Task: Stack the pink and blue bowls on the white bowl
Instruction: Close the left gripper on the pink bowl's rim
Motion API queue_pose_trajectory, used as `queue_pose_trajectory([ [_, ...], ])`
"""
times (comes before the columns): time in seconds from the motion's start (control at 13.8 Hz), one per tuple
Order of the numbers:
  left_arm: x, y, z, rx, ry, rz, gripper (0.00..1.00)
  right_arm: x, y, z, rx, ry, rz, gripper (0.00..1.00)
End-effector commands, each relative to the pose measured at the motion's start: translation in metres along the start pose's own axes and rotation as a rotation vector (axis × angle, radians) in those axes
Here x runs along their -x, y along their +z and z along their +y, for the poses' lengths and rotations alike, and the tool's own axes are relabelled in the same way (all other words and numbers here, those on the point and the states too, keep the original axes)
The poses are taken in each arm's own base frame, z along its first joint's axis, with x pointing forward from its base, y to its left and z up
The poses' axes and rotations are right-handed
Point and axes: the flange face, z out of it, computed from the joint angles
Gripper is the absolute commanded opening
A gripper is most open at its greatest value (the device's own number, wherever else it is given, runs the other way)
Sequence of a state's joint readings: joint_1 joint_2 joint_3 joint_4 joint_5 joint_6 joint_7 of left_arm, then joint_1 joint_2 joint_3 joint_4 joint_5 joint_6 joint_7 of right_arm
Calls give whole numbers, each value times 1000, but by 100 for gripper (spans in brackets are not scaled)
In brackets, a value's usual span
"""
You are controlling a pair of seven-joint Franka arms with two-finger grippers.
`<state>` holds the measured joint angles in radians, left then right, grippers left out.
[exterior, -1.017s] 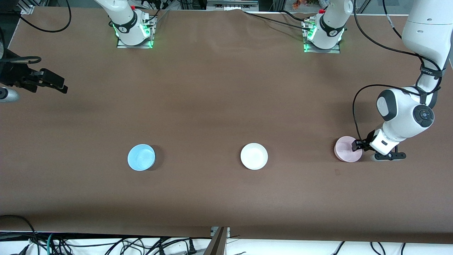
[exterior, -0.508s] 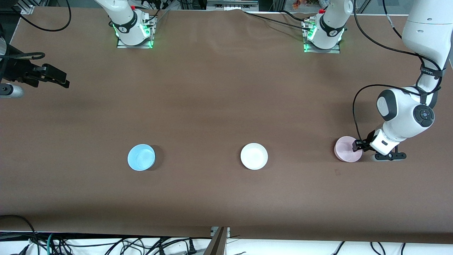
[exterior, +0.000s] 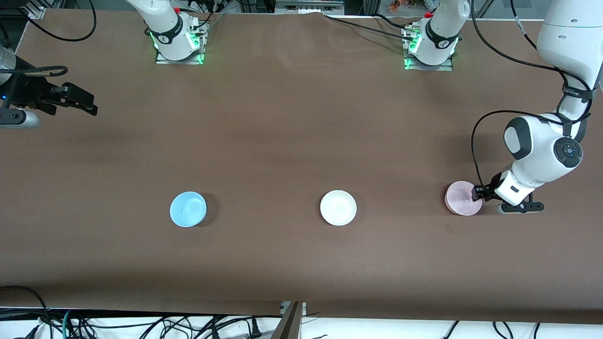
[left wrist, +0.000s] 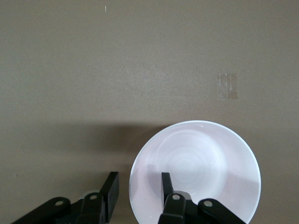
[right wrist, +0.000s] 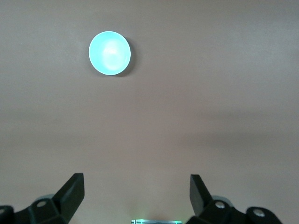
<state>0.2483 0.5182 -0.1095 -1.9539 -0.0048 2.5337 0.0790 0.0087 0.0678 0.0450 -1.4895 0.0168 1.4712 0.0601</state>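
Left pincer (left wrist: 136, 191) straddling pink bowl (exterior: 463, 198) rim, part-closed, not yet gripping
Risk: thin rim slipping, bowl tipping; right pincer (exterior: 75, 100) waiting open over counter (exterior: 301, 117) edge

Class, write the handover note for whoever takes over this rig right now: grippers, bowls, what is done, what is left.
Left gripper: fingers astride the pink bowl rim, one inside, one outside, not yet shut; bowl on the table.
Right gripper: open, waiting above the right arm's end of the table.
White bowl mid-table; blue bowl beside it, toward the right arm's end.
Done: nothing stacked.
Left: stack both on white.
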Motion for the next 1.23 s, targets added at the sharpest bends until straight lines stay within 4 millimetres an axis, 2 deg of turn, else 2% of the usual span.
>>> queue_pose_trajectory([
  [0.0, 2, -3, 0, -11, 21, -12, 42, 9, -3, 1, 18, -3, 3, 100],
  [0.65, 4, 5, -2, -10, 20, -19, 37, 9, -3, 1, 18, -3, 3, 100],
  [1.16, 3, 5, -2, -11, 20, -16, 25, 9, -4, 1, 18, -3, 4, 100],
])
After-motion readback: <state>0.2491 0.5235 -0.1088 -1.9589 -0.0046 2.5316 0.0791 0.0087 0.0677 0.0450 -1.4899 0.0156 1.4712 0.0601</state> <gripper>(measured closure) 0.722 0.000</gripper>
